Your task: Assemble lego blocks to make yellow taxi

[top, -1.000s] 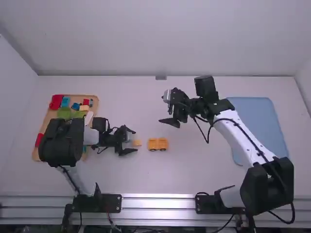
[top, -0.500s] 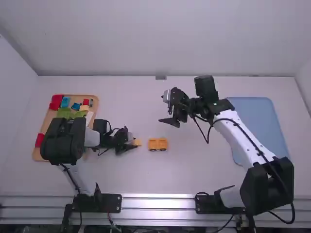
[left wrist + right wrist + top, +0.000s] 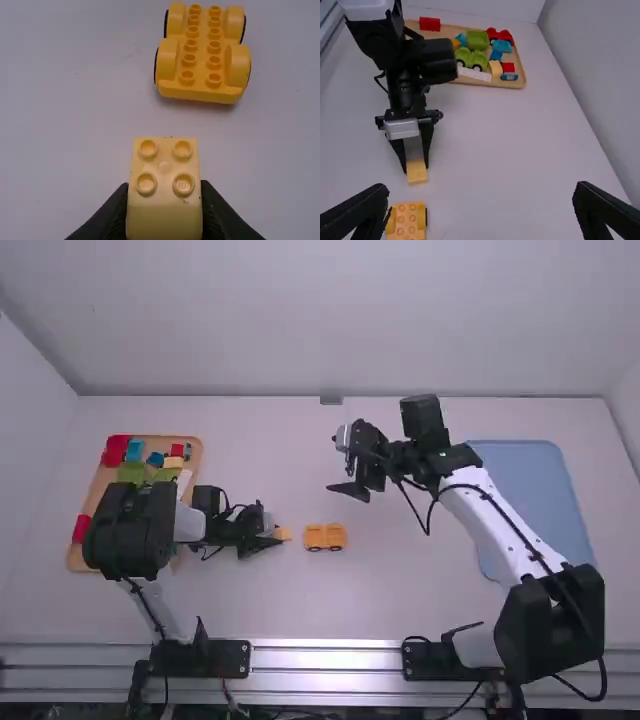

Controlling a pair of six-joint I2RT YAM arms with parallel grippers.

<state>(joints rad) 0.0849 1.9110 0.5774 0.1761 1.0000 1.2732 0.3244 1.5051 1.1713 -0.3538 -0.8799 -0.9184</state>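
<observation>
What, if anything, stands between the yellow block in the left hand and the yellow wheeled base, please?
Nothing visible stands between the yellow block, gripped in the left hand, and the yellow wheeled base. The right hand, fingers open, appears beyond the base in the high view, off that path.

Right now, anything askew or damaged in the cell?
Nothing stands out. The yellow wheeled base sits upright and looks intact; the pale yellow block sits square between the left gripper's fingers, studs up.
</observation>
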